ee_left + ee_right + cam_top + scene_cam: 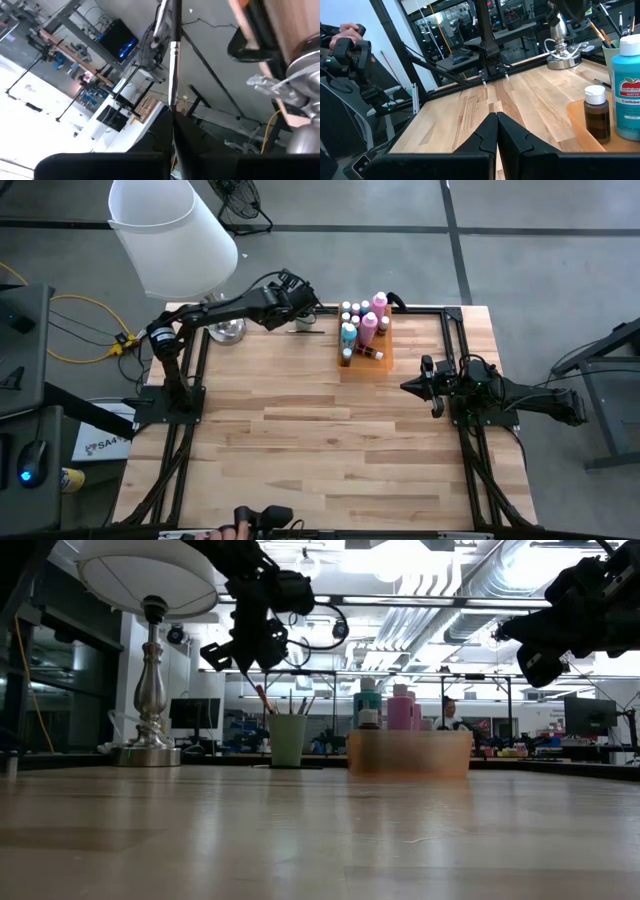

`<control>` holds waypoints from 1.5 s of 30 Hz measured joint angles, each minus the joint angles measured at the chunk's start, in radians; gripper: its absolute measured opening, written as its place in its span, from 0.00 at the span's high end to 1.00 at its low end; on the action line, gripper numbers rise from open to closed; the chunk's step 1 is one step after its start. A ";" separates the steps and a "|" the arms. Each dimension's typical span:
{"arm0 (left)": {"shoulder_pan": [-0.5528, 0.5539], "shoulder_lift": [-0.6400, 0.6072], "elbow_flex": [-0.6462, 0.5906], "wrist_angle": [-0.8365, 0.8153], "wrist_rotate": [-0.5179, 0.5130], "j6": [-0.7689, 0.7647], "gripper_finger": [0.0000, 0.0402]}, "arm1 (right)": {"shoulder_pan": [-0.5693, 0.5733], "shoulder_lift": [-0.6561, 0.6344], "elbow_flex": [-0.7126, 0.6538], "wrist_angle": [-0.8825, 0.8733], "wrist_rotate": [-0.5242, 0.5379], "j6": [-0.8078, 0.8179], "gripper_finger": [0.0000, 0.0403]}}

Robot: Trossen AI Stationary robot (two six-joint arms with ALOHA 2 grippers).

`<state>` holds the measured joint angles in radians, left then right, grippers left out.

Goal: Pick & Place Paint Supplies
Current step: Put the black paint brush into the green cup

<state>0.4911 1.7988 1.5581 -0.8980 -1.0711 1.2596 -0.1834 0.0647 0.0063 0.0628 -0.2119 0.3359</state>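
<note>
grey concrete floor (400, 200), bright ceiling lights (400, 555), cluttered workbenches behind (520, 752)

My two tools, the left tool (245, 652) and the right tool (496, 131), are matte black. The tabletop (320, 430) is pale striped wood. An orange translucent tray (385, 360) carries pink, teal and brown bottles (362, 325) with pale caps. The cup (287, 739) is light green. The lampshade (170, 235) is white, its base (150, 690) silver.
</note>
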 joint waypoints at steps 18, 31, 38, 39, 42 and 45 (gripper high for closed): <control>-0.021 0.002 -0.001 0.228 0.023 -0.034 0.63 | 0.000 0.000 0.000 0.000 0.000 0.000 0.99; -0.034 -0.201 -0.013 0.029 0.529 -0.851 0.70 | 0.000 0.000 0.000 0.000 0.000 0.000 0.99; -0.033 -0.375 -0.252 0.032 0.723 -1.160 0.74 | 0.000 0.000 0.000 0.000 0.000 0.000 0.99; -0.034 -0.402 -0.296 0.042 0.734 -1.179 0.75 | 0.000 0.000 0.000 0.000 0.000 0.000 0.99; -0.034 -0.474 -0.427 0.104 0.815 -1.229 0.81 | 0.000 0.000 0.000 0.000 0.000 0.000 0.99; -0.036 -0.523 -0.552 0.207 0.893 -1.292 0.91 | 0.000 0.000 0.000 0.000 0.000 0.000 0.99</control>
<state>0.4548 1.2758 1.0058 -0.6907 -0.1785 -0.0325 -0.1837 0.0646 0.0063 0.0631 -0.2119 0.3362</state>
